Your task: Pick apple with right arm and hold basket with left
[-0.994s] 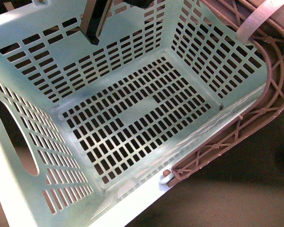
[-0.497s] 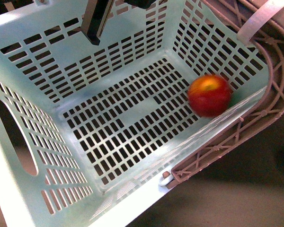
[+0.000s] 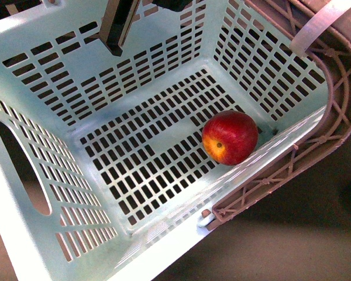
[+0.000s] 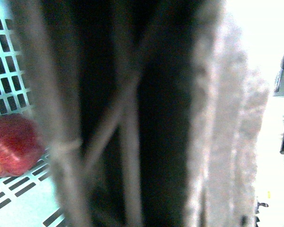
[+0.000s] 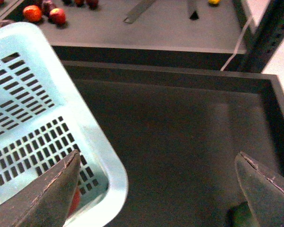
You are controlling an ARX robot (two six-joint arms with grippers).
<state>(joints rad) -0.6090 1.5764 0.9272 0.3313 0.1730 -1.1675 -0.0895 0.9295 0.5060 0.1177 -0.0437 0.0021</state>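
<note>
The apple [image 3: 229, 137] lies on the slotted floor of the basket [image 3: 35, 35] with its yellow patch turned toward my front camera. It sits close up to the wall on the handle side, touching it or just shy of it; I cannot tell which. In the left wrist view the apple shows low behind the brown handle [image 3: 339, 111], whose lattice fills that picture in a blur. That closeness suggests to me that the left gripper is at the handle, but its jaws show only in part, at the top of the front view, so I cannot tell whether it is clamped or slack. The right gripper [image 5: 157, 155] is spread wide with nothing between its fingers. It hangs over a corner of the basket's rim and the dark tray [image 5: 189, 123] beyond.

With the fruit inside, I judge the job now is a steady hold and a clean exit for the right arm. The basket looks tipped in the front view, and a round apple on smooth plastic will roll at any jolt — so I would hold the left wrist quiet and make no sudden levelling. I would raise the right arm straight up before swinging it off, so a finger does not hook the rim. The white zip tie [image 3: 316, 23] on the handle is one thing to avoid snagging. The loose fruit [image 5: 45, 13] on the far surface I would leave alone.
</note>
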